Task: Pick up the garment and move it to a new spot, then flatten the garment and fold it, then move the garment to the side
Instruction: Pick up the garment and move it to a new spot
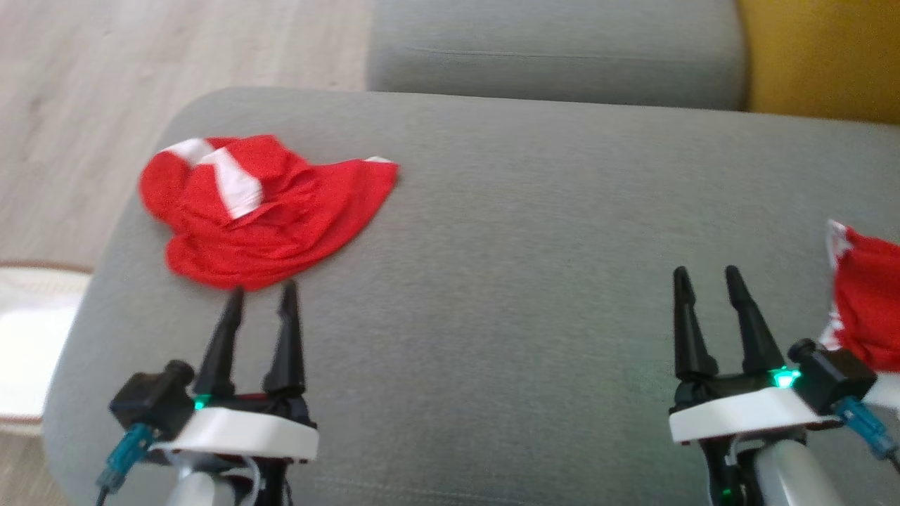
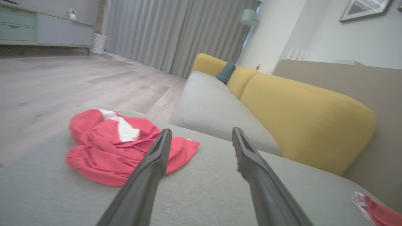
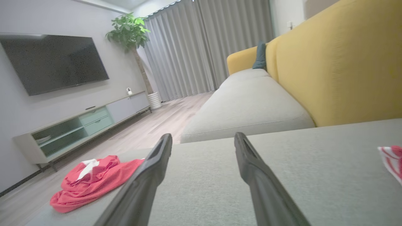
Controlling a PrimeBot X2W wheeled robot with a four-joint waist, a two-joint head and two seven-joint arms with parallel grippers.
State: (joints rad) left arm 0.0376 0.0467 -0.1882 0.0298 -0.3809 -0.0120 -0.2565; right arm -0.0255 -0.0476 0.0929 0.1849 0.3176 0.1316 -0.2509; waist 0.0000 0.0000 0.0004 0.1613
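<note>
garment: a crumpled red fabric garment with white stripes [image 1: 267, 211] lies in a heap on the left part of the wide grey fabric sofa seat [image 1: 527, 281], close to its rounded left edge.
left gripper: the left gripper [image 1: 261, 289] is low over the seat, and its two long dark fingers point at the near edge of the garment. the tips are just beside that edge; if they touch the cloth, i cannot tell.
left jaws: released, the fingers stand well apart and nothing is between them. in the left wrist view the garment [image 2: 113, 153] shows partly behind the left finger.
right gripper: the right gripper [image 1: 706, 273] is over the bare right part of the seat, well apart from the garment.
right jaws: released too, wide and with nothing in them.
second cloth: another red cloth with white trim [image 1: 868, 309] lies at the right edge of the seat, just beside the right wrist.
sofa: behind the wide seat there is a second grey seat cushion [image 1: 555, 56], and to its right a mustard yellow backrest [image 1: 815, 56].
floor: a pale wooden floor [image 1: 105, 84] is to the left of the sofa.
room: the right wrist view shows a dark flat screen [image 3: 53, 62] on the wall, a green leafy plant [image 3: 128, 31] and grey curtains [image 3: 204, 47].
</note>
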